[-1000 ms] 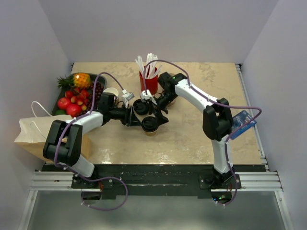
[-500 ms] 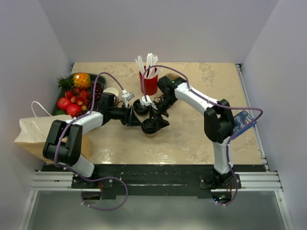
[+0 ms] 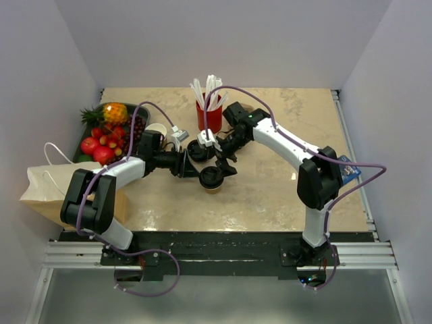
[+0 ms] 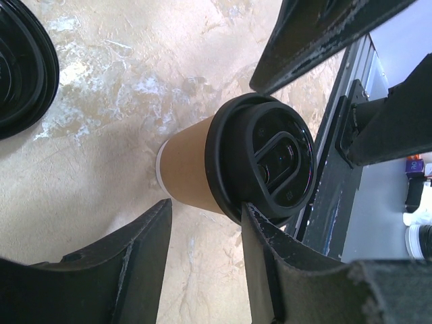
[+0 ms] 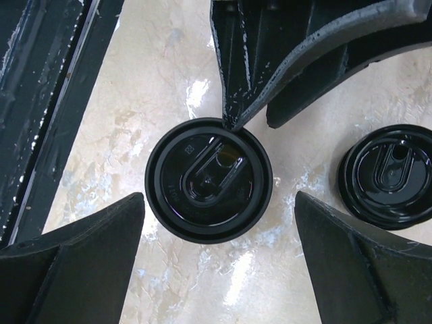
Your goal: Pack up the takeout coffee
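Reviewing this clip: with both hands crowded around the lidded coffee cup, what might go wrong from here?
1. The left hand flanks the takeout coffee at its lid rim, one finger touching it; lifting like this may pop the lid or drop the cup.
2. The right hand, wide open, hovers over the cup; the two hands could clash.
3. A loose lid lies close by and may get swept.

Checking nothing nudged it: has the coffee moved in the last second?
No. The coffee stays put, at the same spot in front of the red cup.
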